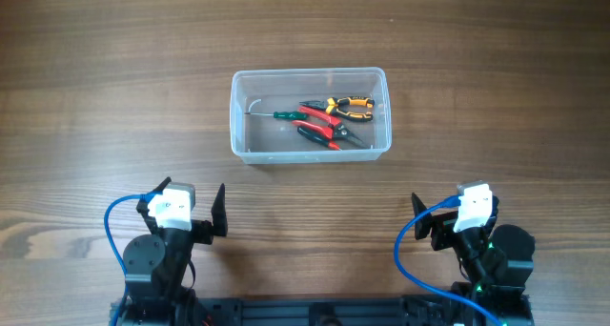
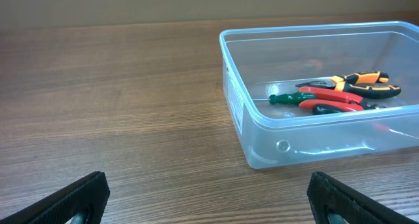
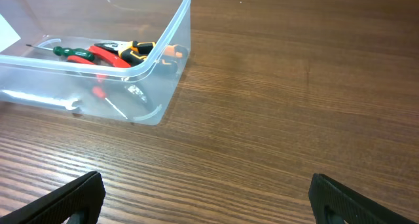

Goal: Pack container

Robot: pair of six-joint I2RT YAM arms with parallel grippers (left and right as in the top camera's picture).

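- Container [image 1: 250,141] at centre, holding orange-handled pliers [image 1: 351,105], red-handled pliers [image 1: 322,122], green-handled screwdriver [image 1: 284,114]
- Left gripper [image 2: 209,195] near left: fingers spread wide, empty
- Right gripper [image 3: 206,196] near right: same

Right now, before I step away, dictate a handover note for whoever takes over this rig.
Left gripper: open, holding nothing.
Right gripper: open, holding nothing.
Container sits mid-table, ahead of both arms, touched by neither.
Inside it: orange-handled pliers, red-handled pliers, green-handled screwdriver.
Done: those tools are packed.
Left: no loose tool shows in any view; packing looks finished.
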